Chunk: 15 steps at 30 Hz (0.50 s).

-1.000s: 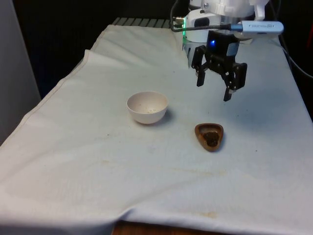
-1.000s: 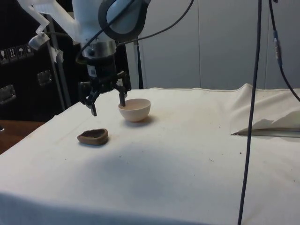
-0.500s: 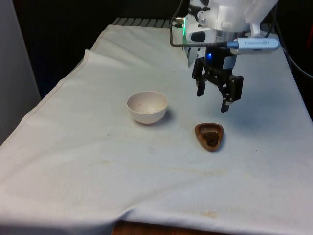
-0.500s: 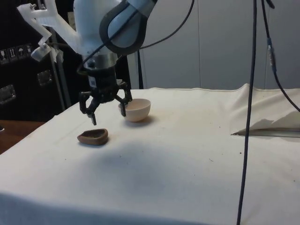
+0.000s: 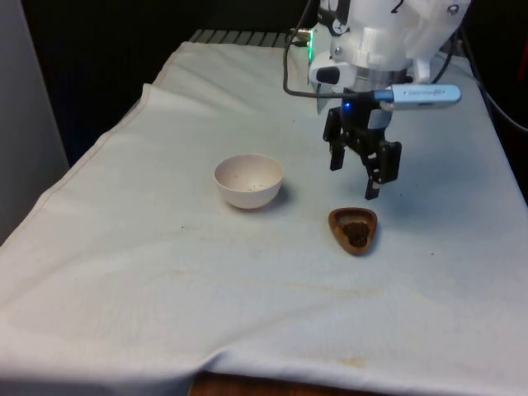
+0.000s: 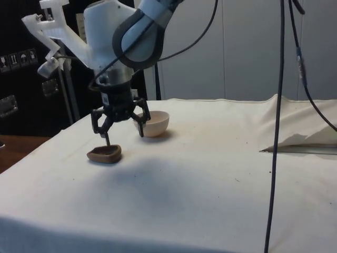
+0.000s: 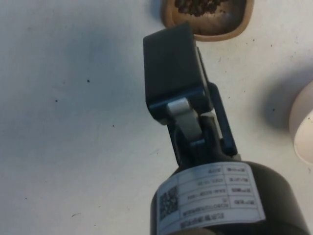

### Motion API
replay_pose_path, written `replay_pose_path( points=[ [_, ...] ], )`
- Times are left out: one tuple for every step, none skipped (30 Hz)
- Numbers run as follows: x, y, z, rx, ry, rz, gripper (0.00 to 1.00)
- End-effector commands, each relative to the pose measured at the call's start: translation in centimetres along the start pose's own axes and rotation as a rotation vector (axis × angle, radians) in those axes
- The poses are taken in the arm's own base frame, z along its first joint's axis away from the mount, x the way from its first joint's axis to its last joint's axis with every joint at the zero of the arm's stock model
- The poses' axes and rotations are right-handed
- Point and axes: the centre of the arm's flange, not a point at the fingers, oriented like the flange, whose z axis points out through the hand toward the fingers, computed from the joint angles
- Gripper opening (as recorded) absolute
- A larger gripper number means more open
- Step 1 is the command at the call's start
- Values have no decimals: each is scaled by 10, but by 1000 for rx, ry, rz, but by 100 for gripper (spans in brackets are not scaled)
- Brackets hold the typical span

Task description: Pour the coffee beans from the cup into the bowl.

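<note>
A small brown cup holding dark coffee beans sits on the white cloth, toward the front view's right. A pale empty bowl stands apart from it, toward the front view's left. My gripper hangs open just above and behind the cup, with nothing between its fingers. From the side, the gripper has one fingertip just over the cup and the other near the bowl. In the wrist view one black finger points at the cup, with the bowl's rim off to one side.
A fold of the white cloth rises at the side view's right. A black cable hangs in front of the side camera. The table's edge runs along the front view's left.
The gripper has come down and moved closer to the cup, turning about its wrist as it went. The cup and the bowl have stayed put.
</note>
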Motion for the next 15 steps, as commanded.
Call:
replay_pose_path(
  points=[
    [2,0,2,-2,4,19,100],
    [3,1,2,-2,4,25,100],
    [3,1,2,-3,4,31,100],
    [4,1,2,-4,4,36,100],
    [4,2,2,-5,4,40,100],
    [6,1,0,-2,9,51,100],
    [6,1,0,-1,11,56,100],
    [6,0,-1,1,12,59,100],
    [7,0,-1,3,14,64,100],
    [6,1,-1,1,6,53,100],
    [8,0,-1,4,16,70,100],
    [8,0,-1,6,17,74,100],
    [8,0,0,5,18,78,100],
    [8,-1,-1,7,19,84,100],
    [9,-1,1,8,19,93,100]
  ],
)
